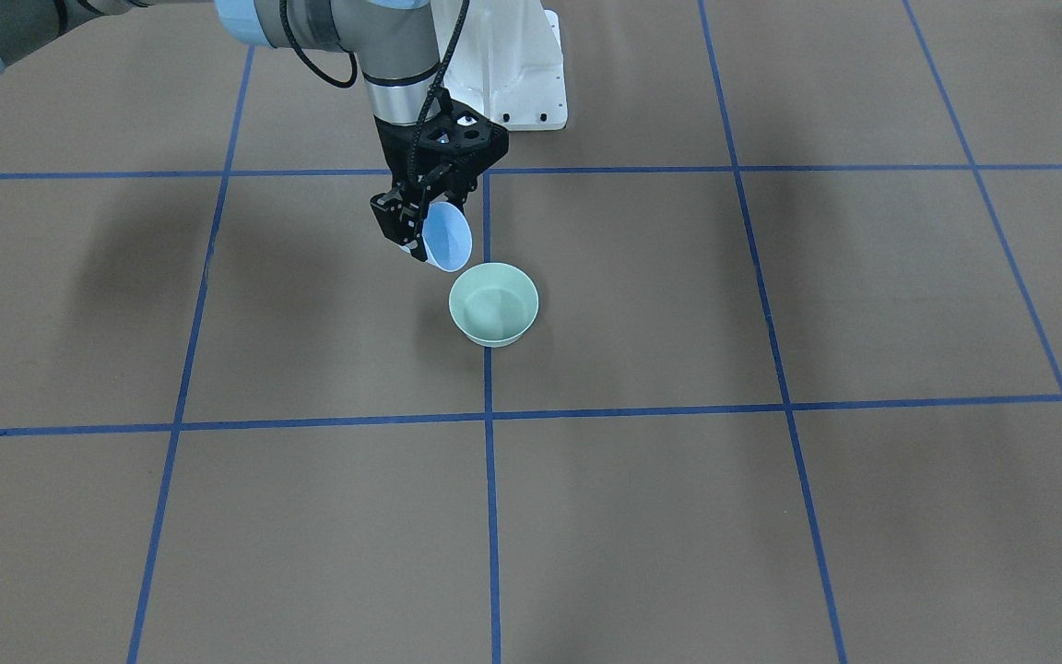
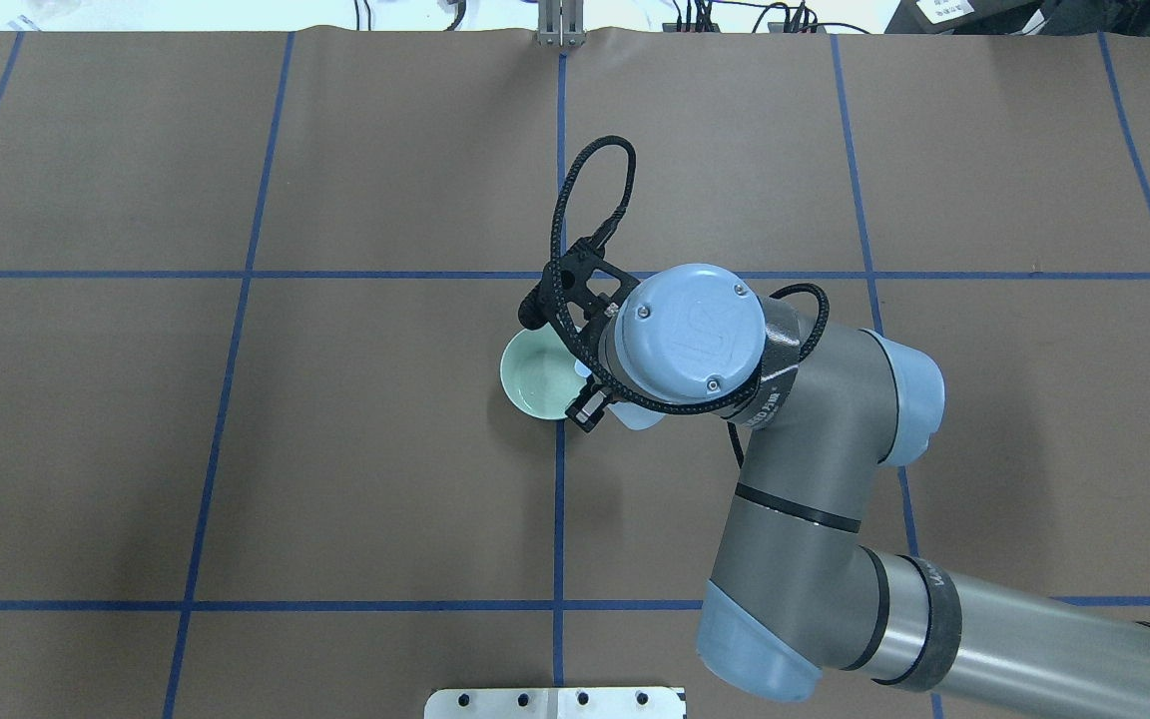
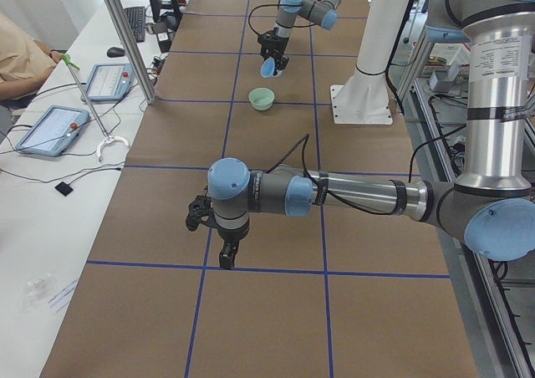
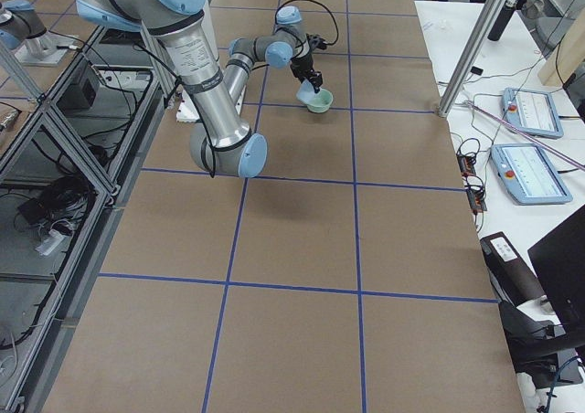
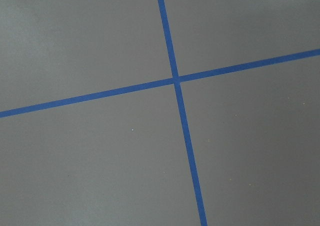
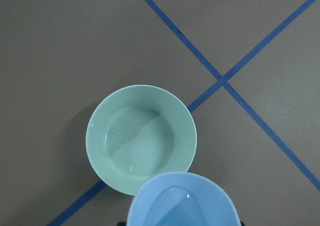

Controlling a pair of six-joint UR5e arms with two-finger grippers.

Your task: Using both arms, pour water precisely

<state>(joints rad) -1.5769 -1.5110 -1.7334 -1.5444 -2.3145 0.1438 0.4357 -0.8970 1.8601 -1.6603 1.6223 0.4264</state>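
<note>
From the front, the right gripper [image 1: 418, 242] has its jaws well apart, gripping the body of the cup [image 1: 450, 238]. The cup is smooth and light blue, and it is tipped steeply so its round mouth faces the bowl [image 1: 494, 304]. The bowl is pale green, glossy and round, and stands upright near the middle of the brown paper tabletop [image 1: 771, 516], well away from every edge, on a line of blue tape [image 1: 491, 516]. The cup's lip hangs by the bowl's rim on the robot's side. A white bolted pedestal [image 1: 513, 74] stands at the robot's edge. From overhead, the right arm's blue wrist cap hides most of the gripper and cup, and the bowl shows just beside the central tape line. In the left side view, the left gripper [image 3: 227, 257] points down high over a tape line toward the tabletop's left end. I cannot tell how far its jaws are open. The right side view shows the cup tilted over the bowl, small and far off. The left wrist view shows only paper and a tape cross. In the right wrist view, the bowl looks empty, with faint rings and silvery glints. The cup's rim overlaps the bowl's near rim.
</note>
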